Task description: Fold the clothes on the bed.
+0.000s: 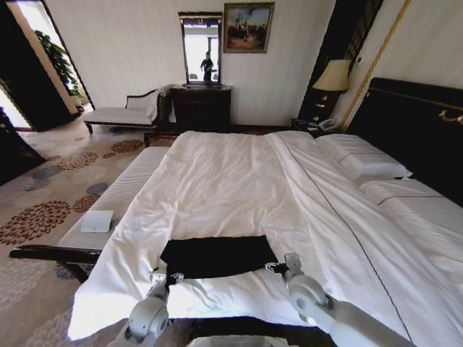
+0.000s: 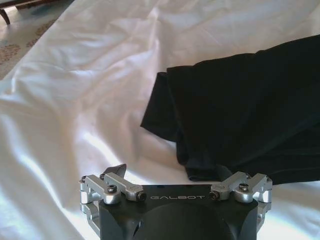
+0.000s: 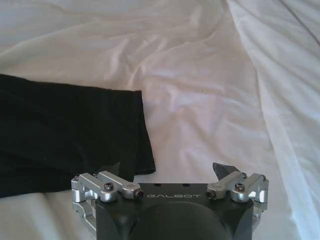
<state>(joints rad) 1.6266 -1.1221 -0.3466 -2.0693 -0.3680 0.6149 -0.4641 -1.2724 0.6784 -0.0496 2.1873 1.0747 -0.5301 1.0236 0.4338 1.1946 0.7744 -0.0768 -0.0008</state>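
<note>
By the near long edge of the bed (image 1: 217,181), on the white sheet: black T-shirt (image 1: 218,256), already doubled into a wide flat band running parallel to that edge, lettering hidden

Left gripper (image 1: 160,277): at the band's left end, just above the sheet, fingers spread, nothing between them; in the left wrist view (image 2: 177,187) sits just short of the bunched sleeve fold

Right gripper (image 1: 283,265): at the band's right end, likewise spread and empty; in the right wrist view (image 3: 170,175) one fingertip close over the shirt's corner, the other over bare sheet

Handling, as judged: light, limp knit, no stiffness; sags and creases when lifted, drags the loose sheet if pinched too deep; not fragile, not slippery against cotton. Left end thicker, several layers heaped; right end thin with a clean straight edge

Hold points, as judged: the two near corners of the band, pinching all layers together, shallow enough to spare the sheet beneath

Also present: cushioned bench (image 1: 108,206) along the bed's foot edge, pillows (image 1: 365,163) at the head edge
</note>
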